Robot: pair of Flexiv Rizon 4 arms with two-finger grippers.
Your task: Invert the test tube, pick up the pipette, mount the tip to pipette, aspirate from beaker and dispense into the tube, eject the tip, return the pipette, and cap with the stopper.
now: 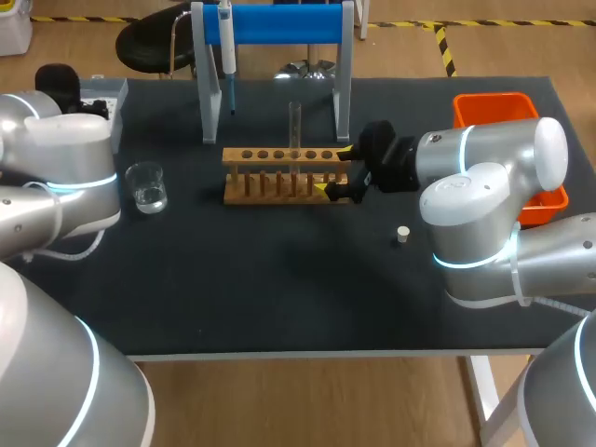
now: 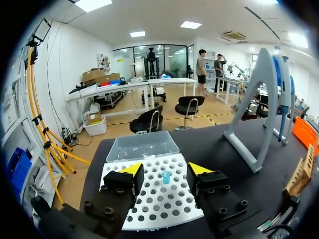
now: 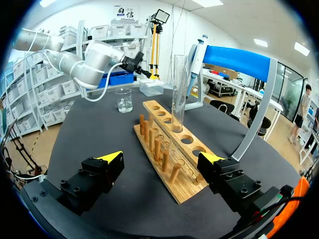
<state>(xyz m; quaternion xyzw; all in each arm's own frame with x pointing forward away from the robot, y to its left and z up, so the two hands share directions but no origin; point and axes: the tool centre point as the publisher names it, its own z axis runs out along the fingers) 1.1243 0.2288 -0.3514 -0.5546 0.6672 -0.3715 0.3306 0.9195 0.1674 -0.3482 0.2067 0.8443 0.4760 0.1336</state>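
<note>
Test tube (image 1: 294,126) stands upright in the wooden rack (image 1: 284,177) in the middle of the surface. The right end effector (image 1: 335,169) sits at the rack's right end with its fingers spread wide and gripping nothing, so I'd judge the inverting step done. Tip pickup looks next: the pipette (image 1: 226,37) hangs untouched on the blue stand (image 1: 279,23) behind the rack, while the left end effector (image 2: 165,169), fingers apart too, hovers over the white tip box (image 2: 149,204) and its one blue tip (image 2: 166,177), so it should grip that tip first.
</note>
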